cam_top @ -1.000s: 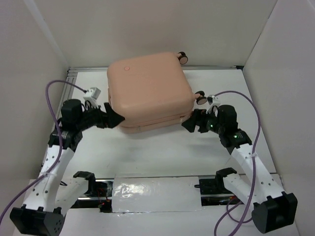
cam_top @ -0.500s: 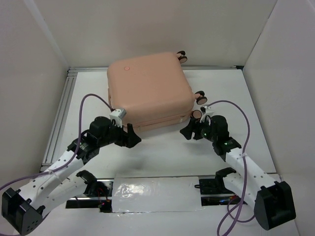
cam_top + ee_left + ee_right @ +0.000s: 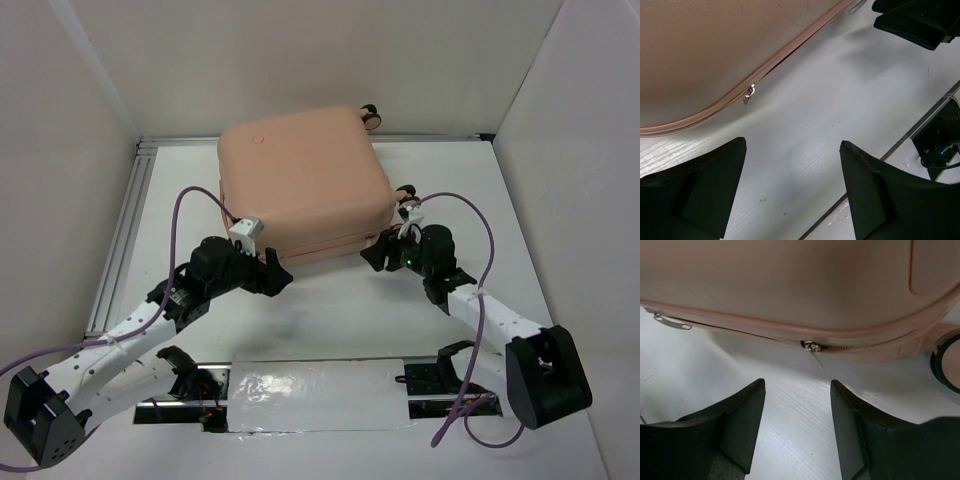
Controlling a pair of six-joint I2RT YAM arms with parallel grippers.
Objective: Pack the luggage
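The peach-pink luggage [image 3: 300, 185] lies closed and flat at the table's back middle. My left gripper [image 3: 278, 280] is open and empty, just in front of its near edge. In the left wrist view the luggage [image 3: 715, 45] shows a zipper pull [image 3: 747, 95] on its seam, a little beyond my open gripper [image 3: 792, 143]. My right gripper [image 3: 372, 258] is open and empty at the near right corner. In the right wrist view the gripper [image 3: 797, 382] faces a zipper slider with its pull [image 3: 815, 352] on the luggage [image 3: 790, 280]. A second pull [image 3: 670, 322] hangs at the left.
Black-and-pink wheels [image 3: 370, 115] stick out at the luggage's right side; one wheel [image 3: 947, 362] shows in the right wrist view. A metal rail [image 3: 125, 230] runs along the table's left edge. White walls close the back and sides. A foil-covered plate [image 3: 315, 390] lies between the arm bases.
My left arm has swung from the luggage's left side round to its near edge. My right gripper has moved a little left and closer to the near right corner.
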